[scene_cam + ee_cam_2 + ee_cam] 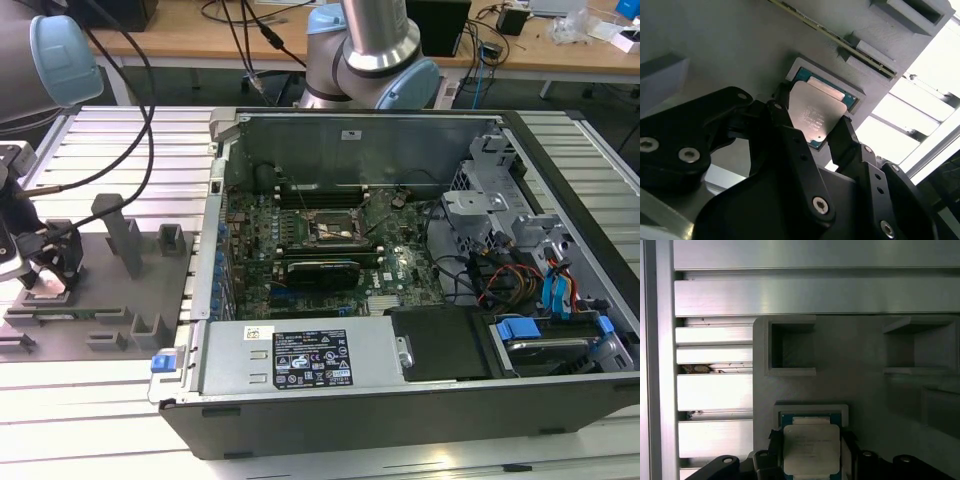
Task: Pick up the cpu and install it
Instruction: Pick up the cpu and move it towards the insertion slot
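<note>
**Exterior view.** The black two-finger gripper (47, 262) stands low over the end of a grey moulded fixture plate (110, 300) that lies toward the exterior view's left. The plate lies on a ribbed aluminium table (90, 400). Just beside the plate, toward the exterior view's right, lies an open dark computer case (400, 425) holding a green motherboard (300, 255). On the motherboard is a dark square socket frame (335, 232), well apart from the gripper. A large grey box with a white label (300, 362) sits at the near edge of the case.

**Second wrist view.** The cpu (815, 115), a thin flat square chip with a pale silvery metal top and a green rim, sits at a square raised-rim pocket (829, 75) of the fixture plate. The black fingers (785, 125) are closed onto the cpu, one meeting each of two opposite edges. Whether the chip is lifted clear of the pocket floor cannot be told.

**First wrist view.** The cpu (811, 450) lies between the two fingers (847, 445), within the pocket rim (810, 408). A second square recess (790, 350) in the plate is near the pocket.
</note>
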Robot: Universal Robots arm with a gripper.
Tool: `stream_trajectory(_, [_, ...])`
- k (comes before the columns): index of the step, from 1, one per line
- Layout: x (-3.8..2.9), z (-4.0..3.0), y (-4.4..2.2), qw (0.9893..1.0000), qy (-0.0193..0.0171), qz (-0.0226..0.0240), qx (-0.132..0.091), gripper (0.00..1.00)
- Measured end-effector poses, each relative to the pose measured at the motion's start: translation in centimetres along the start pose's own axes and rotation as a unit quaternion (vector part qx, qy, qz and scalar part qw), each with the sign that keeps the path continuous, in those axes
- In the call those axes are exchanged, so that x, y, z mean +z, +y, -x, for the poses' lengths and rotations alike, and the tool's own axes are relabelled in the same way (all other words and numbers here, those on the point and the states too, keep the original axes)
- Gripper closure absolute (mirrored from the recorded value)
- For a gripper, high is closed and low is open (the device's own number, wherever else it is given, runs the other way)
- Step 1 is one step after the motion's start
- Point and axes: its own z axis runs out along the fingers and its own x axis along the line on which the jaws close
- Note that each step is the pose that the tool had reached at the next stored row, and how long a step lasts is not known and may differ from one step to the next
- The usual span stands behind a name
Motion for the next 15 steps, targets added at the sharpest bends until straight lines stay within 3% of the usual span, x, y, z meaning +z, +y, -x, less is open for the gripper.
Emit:
stream_trajectory(4, [-0.85,0.02,0.00,1.0000,0.0000,0.0000,0.000,0.45])
stream_trajectory(15, [-4.14,0.11,0.12,1.0000,0.0000,-0.0001,0.000,0.45])
